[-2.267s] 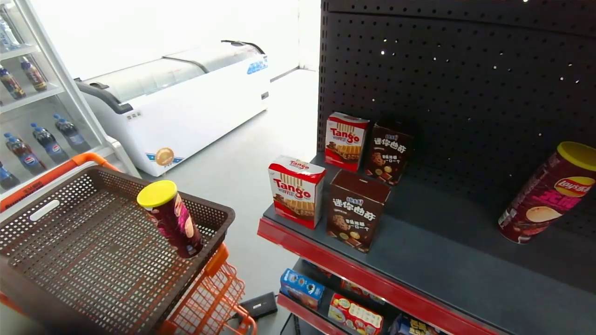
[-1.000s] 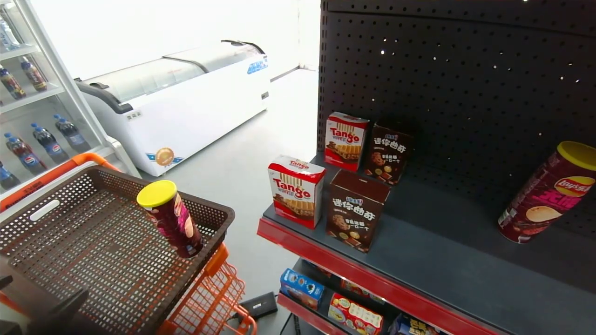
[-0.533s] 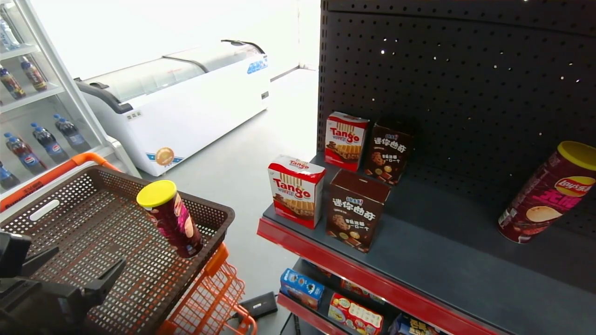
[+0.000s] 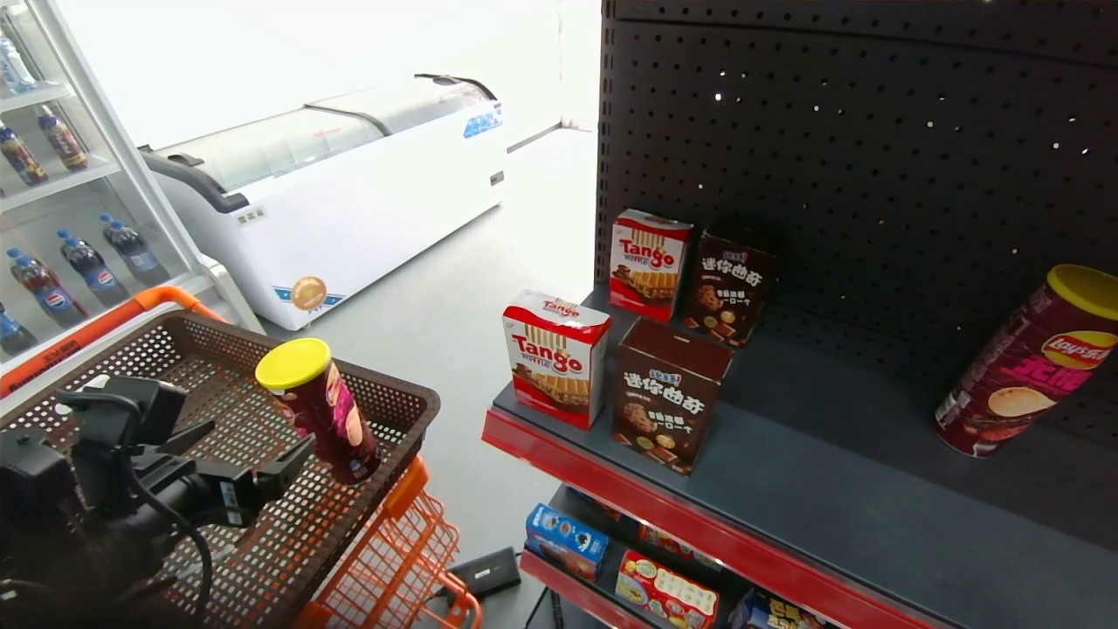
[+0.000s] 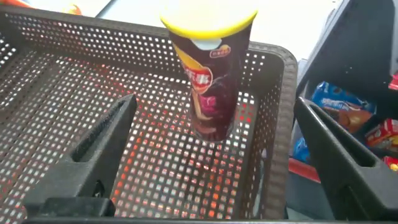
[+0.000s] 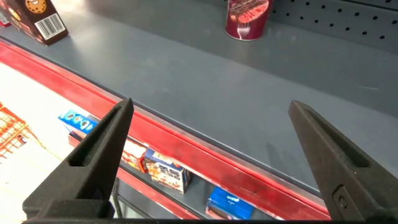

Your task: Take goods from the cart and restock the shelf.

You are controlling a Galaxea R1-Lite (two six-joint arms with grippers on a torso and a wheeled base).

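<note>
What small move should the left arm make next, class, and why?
Probably ease the left tool forward until its open jaws straddle the chip can. The can stands in a corner of the basket, just ahead of the tool, and the jaws, spread wider than the can, are not yet around it.

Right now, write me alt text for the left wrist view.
The open left claw hangs over a brown perforated basket, aimed at an upright, yellow-lidded chip can standing near the basket's far wall. Packaged snacks show beyond the basket.
</note>
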